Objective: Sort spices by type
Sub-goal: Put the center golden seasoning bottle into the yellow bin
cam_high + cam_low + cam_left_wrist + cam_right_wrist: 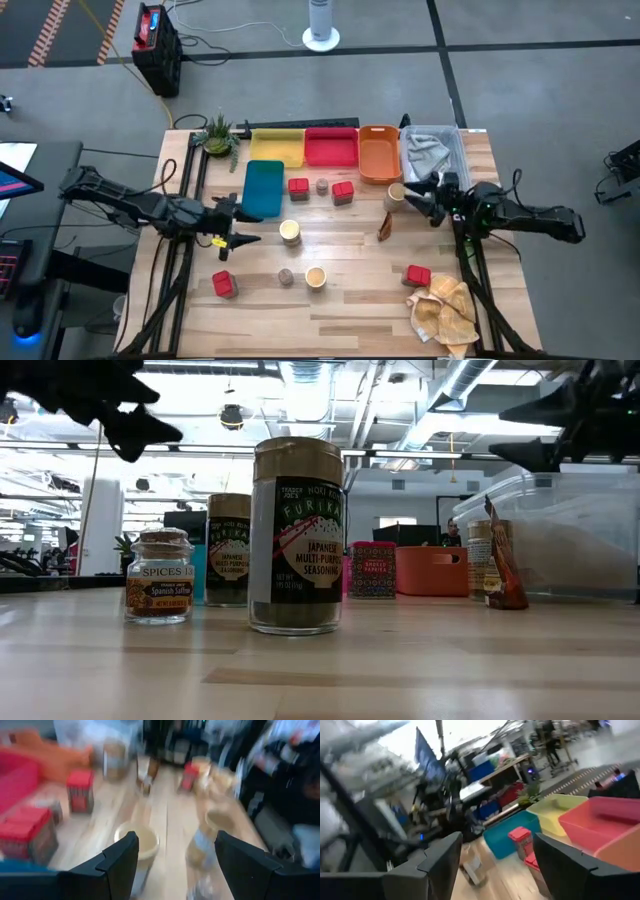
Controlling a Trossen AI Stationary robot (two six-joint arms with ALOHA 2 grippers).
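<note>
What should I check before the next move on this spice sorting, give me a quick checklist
1. Left hand empty: ok, its fingers are spread with nothing between them.
2. Right hand empty: ok, open in the right wrist view, nothing gripped.
3. Nearest target for the left hand: ok, a tan jar stands upright just beyond its fingertips, apart from other spices.
4. Trays free to receive: ok, the yellow tray, red tray, orange tray and teal tray look empty.
5. Spices sorted: not ok, red boxes such as this one and jars are all loose on the table.
6. Brown packet stable: cannot tell.
</note>
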